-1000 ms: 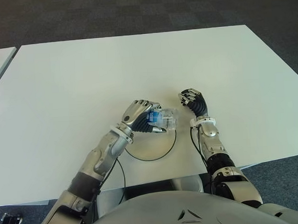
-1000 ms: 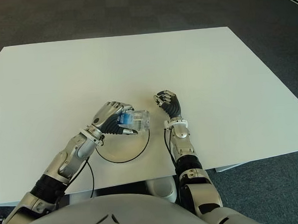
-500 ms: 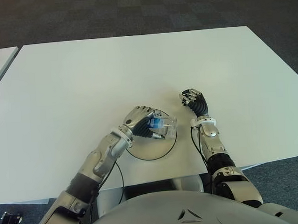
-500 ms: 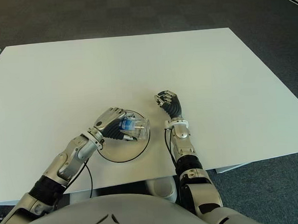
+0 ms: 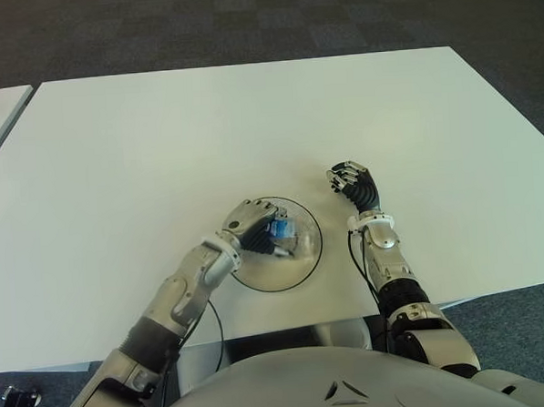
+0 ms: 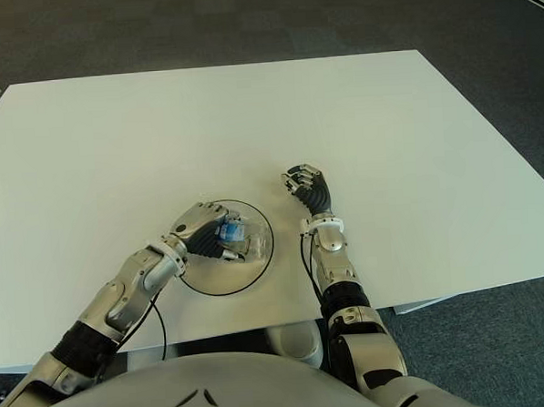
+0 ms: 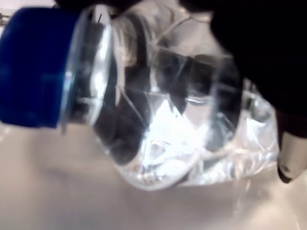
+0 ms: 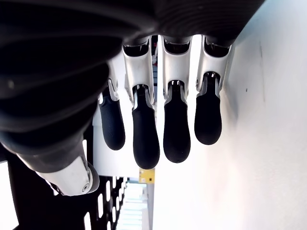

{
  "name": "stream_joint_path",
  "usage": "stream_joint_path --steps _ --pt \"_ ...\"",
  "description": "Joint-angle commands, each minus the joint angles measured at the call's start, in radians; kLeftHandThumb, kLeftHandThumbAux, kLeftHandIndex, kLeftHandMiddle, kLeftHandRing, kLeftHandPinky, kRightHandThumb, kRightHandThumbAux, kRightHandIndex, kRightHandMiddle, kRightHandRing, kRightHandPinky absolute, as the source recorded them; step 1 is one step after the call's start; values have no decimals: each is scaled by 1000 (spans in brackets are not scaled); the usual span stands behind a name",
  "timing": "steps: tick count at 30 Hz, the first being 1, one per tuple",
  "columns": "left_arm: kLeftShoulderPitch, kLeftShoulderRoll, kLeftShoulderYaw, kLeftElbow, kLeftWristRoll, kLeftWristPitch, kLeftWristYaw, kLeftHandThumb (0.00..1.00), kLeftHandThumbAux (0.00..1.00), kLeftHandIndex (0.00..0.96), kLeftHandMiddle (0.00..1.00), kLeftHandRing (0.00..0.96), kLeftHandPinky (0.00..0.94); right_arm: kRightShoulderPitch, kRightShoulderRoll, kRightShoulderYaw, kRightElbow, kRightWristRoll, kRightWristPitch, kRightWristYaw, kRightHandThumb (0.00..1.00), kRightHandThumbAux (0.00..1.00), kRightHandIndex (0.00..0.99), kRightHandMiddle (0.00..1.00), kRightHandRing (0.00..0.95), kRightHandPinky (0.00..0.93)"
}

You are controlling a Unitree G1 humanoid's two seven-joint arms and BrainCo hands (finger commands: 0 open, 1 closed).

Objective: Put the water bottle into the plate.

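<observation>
A clear plastic water bottle [image 5: 285,235] with a blue cap [image 7: 31,67] lies on its side inside the round plate [image 5: 304,261], low against the plate's surface. The left hand [image 5: 252,228] is wrapped around it, fingers closed on its body. A second ago that hand held the bottle raised over the plate's far rim; it has since come down and toward the robot, bringing the bottle within the dark rim line. The placement looks nearly done, with only the release left. The right hand [image 5: 351,183] shows just right of the plate over the white table [image 5: 158,127], fingers loosely curled and holding nothing.
</observation>
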Motion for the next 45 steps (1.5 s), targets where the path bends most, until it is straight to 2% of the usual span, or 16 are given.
stream_joint_path --steps 1,5,12,21,25,29,34,35,38,45 --pt "24 9 -15 -43 13 74 -92 732 695 441 797 797 765 50 3 -1 43 7 59 5 708 729 432 620 606 607" --pt "27 15 -24 -71 18 119 -152 727 694 439 761 761 718 52 1 1 38 5 59 5 708 729 432 620 607 607" --pt "28 24 -34 -91 20 144 -178 717 696 429 704 698 649 51 -2 2 39 2 64 2 707 729 432 617 600 595" --pt "39 41 -24 -86 -26 78 -124 704 704 413 671 679 676 46 0 0 42 2 84 -10 707 729 431 612 595 592" --pt "46 47 -18 -94 -37 64 -112 702 707 410 640 656 627 44 0 0 44 1 83 -14 707 729 432 612 595 597" --pt "52 50 -12 -98 -48 53 -101 701 708 409 567 608 568 44 -2 2 45 1 78 -13 708 729 432 614 597 599" --pt "60 58 -5 -111 -58 43 -96 698 710 406 379 398 402 44 -3 2 47 1 73 -10 708 728 433 617 599 599" --pt "59 57 -6 -109 -58 41 -94 634 692 316 345 352 354 44 -3 2 48 2 72 -9 708 728 433 617 599 598" --pt "57 58 -6 -105 -60 34 -92 545 673 201 300 292 295 44 -3 2 48 2 72 -9 708 728 433 617 599 597" --pt "54 80 -2 -95 -84 -32 -70 398 665 88 189 172 164 44 0 -2 48 8 70 -7 708 728 433 619 600 600"
